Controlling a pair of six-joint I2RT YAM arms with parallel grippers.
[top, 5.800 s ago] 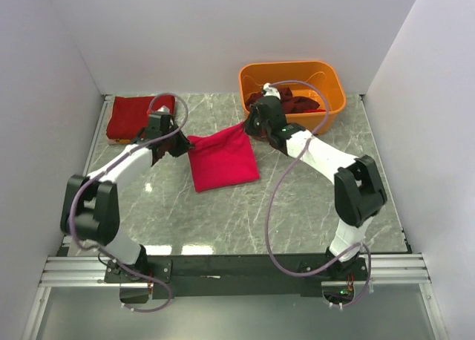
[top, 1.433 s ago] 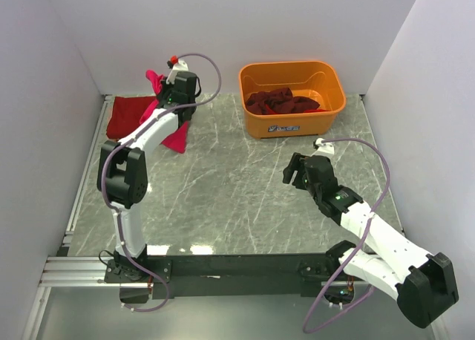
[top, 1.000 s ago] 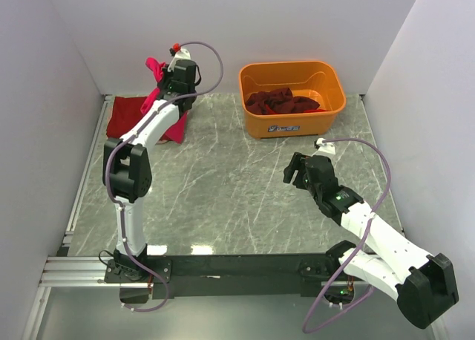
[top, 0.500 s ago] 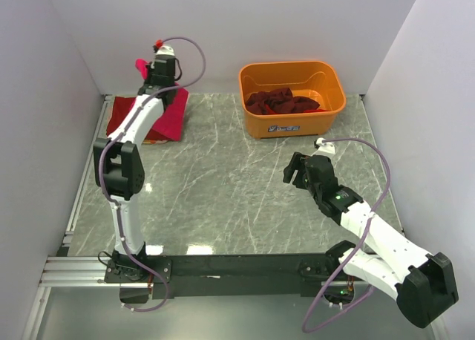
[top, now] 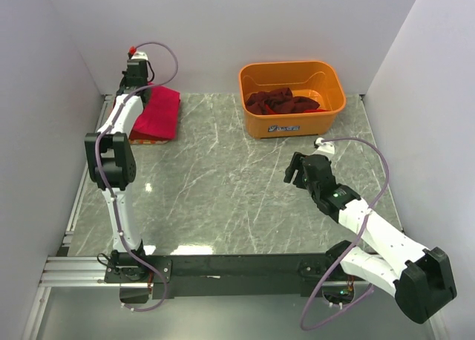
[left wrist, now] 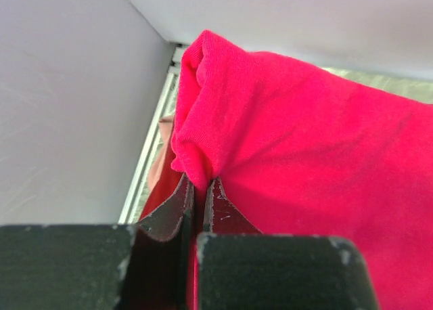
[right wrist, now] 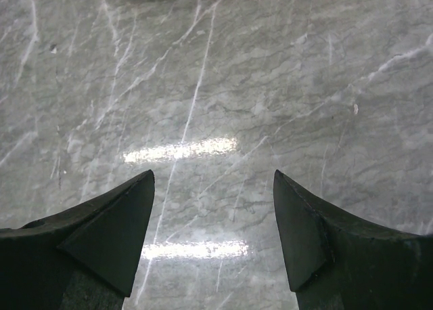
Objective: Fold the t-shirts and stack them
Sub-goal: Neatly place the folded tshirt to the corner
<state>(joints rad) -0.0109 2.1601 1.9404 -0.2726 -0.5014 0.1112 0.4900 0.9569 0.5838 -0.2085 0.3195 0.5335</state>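
Inspection of the work area: the bright pink-red folded cloth t-shirt [top: 157,111] lies in the upper left of the overhead view, at the far-left corner of the grey marble-patterned table [top: 223,184]. It rests on a darker red layer [top: 142,138], apparently another shirt, of which only a thin edge shows along its near side. The left gripper [top: 138,79] is at the shirt's far edge, jaws drawn together and clamped on a bunched ridge of the pink-red cloth. The right gripper [top: 297,173] hangs over bare marble at lower right, jaws spread apart and holding nothing. A heap of dark maroon crumpled shirts [top: 282,101] sits in the orange plastic tub [top: 297,126] at upper centre-right. On handling, the cloth appears light, limp and not fragile. It would likely sag and unfold if lifted by one point, so a hem, corner or doubled fold edge is the sound place to pinch, ideally at two points. Slip looks unlikely. The left wrist camera alone shows the pinch itself, with puckered knit rising from between the fingers [left wrist: 223,218]. The overhead view hides that contact behind the wrist, yet alone shows the tub, the stack and both arms. The right wrist camera shows only marble between spread fingers [right wrist: 108,222].
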